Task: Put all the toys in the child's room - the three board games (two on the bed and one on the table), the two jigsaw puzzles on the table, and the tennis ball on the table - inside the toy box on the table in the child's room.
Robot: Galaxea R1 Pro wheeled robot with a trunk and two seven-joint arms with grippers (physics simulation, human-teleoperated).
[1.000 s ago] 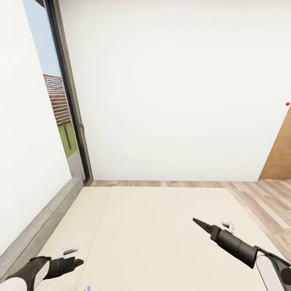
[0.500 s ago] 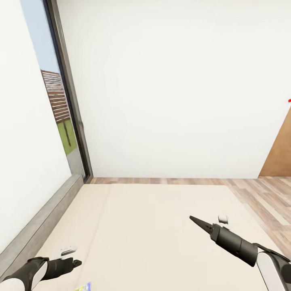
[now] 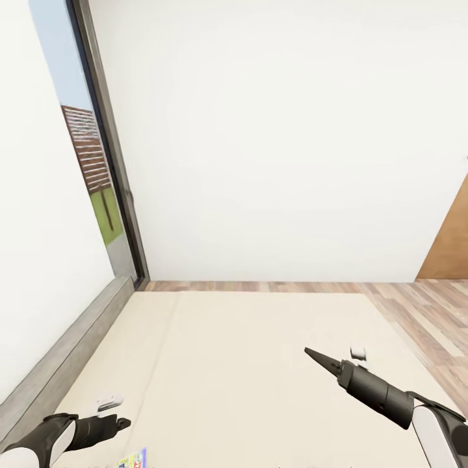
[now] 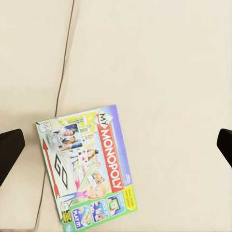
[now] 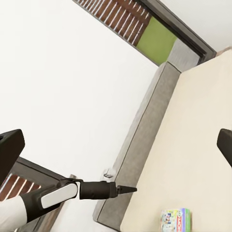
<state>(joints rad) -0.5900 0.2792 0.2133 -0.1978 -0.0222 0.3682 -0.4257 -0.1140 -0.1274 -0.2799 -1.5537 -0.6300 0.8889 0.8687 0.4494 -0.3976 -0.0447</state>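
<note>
Since a second ago, the Monopoly box [image 4: 86, 166] has edged into the head view's bottom: thin, green-rimmed, cartoon-printed, flat on the cream bed [image 4: 164, 72] across its seam. Left pincer [image 4: 116, 145] and right pincer [image 5: 116, 147] both gape open.

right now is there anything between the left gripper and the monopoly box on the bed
Nothing: in the left wrist view the open left gripper looks straight at the Monopoly box, lying flat across the seam of the bed, with only bare mattress around it.
</note>
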